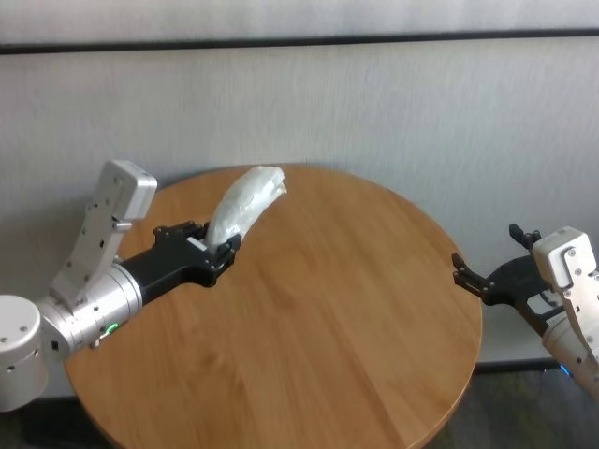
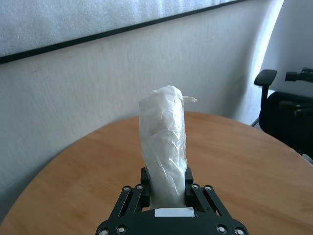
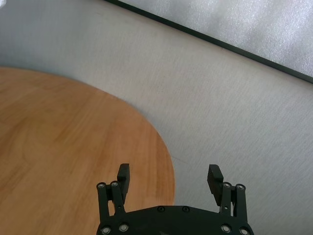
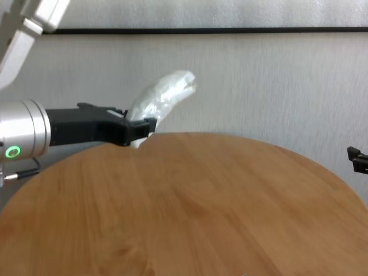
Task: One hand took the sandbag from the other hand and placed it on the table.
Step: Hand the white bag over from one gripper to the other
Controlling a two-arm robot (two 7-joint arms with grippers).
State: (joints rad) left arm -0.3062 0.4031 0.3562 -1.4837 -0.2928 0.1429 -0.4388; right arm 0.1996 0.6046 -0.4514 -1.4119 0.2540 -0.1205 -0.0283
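Note:
My left gripper [image 1: 213, 248], on the wrist with the green ring, is shut on the lower end of the white sandbag [image 1: 241, 204]. It holds the bag up above the far left part of the round wooden table [image 1: 318, 318]. The bag sticks up and away from the fingers, with its twisted end on top [image 2: 164, 137]. It also shows in the chest view [image 4: 161, 98] with the left gripper [image 4: 135, 133]. My right gripper [image 1: 487, 276] is open and empty beyond the table's right edge; in its wrist view the gripper [image 3: 168, 177] hangs over that edge.
A grey wall with a dark rail [image 1: 299, 39] runs close behind the table. A black office chair [image 2: 286, 115] stands off to the right of the table in the left wrist view.

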